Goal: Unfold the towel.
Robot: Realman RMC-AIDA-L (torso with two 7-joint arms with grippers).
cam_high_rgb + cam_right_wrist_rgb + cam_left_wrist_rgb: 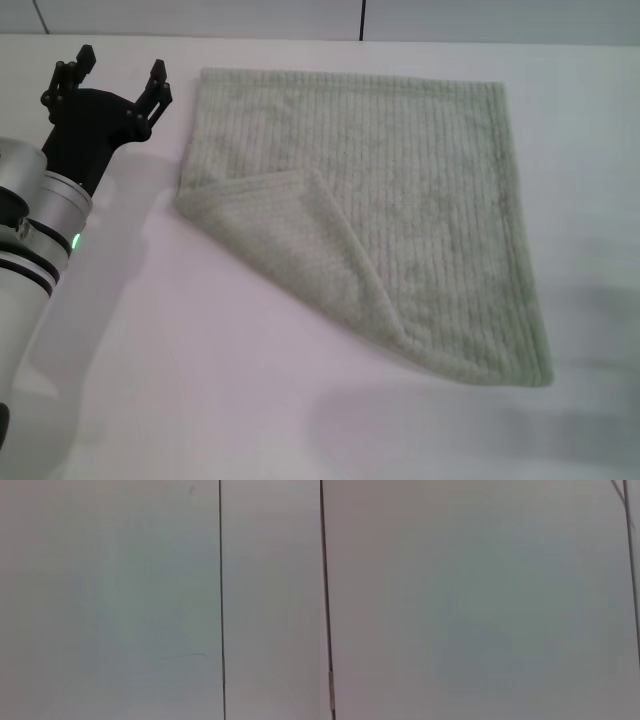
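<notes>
Head view: towel point(420, 200) lay flat on the white table point(200, 400), near-left corner flap point(300, 250) folded inward. Left gripper point(118, 72) hovered beside its far-left edge, fingers spread, empty. Best pinch the flap's tip, draw outward. Wrist views: blank panels; right gripper unseen.

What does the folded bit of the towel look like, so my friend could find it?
Start at the white table and find the big pale green towel lying flat on it. Go to the towel's near corner on the robot's left side, the side where the black left gripper hovers with fingers apart. That corner is flipped over as a triangle, fuzzier than the ribbed cloth around it.
</notes>
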